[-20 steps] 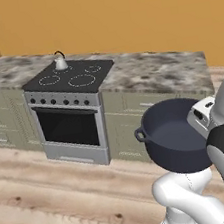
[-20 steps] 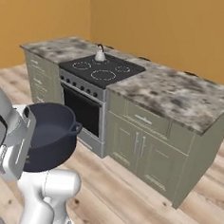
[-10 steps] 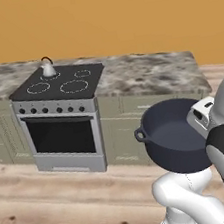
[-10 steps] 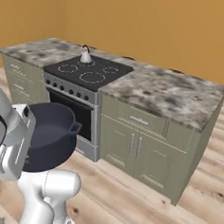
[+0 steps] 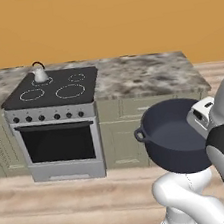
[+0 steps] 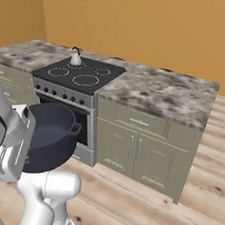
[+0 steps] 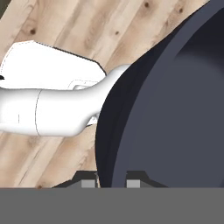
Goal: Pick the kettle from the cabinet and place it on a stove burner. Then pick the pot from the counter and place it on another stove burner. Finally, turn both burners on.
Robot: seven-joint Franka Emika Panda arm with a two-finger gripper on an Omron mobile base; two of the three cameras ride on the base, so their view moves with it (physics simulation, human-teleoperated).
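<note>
In the left base view, the pot (image 5: 175, 136) hangs in the lower right of the frame, carried in the air in front of the counter (image 5: 144, 74), held upright so its open mouth faces up. It is wide, round and dark navy-grey, with a smooth empty inside and a small loop handle on its left edge. The white hand meets its right rim, but the fingertips themselves are hidden there. At left centre the black cooktop (image 5: 55, 86) carries thin white rings, and the kettle (image 5: 39, 73), small and silver-grey with an arched black handle, stands on the rear left ring.

In the right base view, the pot (image 6: 50, 136) sits at the lower left, against the white hand, its dark rounded wall and one loop handle turned toward the right. It is off the ground, in front of the oven door. The kettle (image 6: 76, 58) stands at the far back of the cooktop (image 6: 81, 74) in the upper left, with black knobs along the stove's front below.

In the hand view, the pot (image 7: 175, 113) takes up the right half, its thick dark rim curving down to the bottom edge, where the gripper (image 7: 111, 183) has one grey fingertip on each side of the rim, narrowly closed on it. Wooden floor planks (image 7: 61, 26) run behind.
</note>
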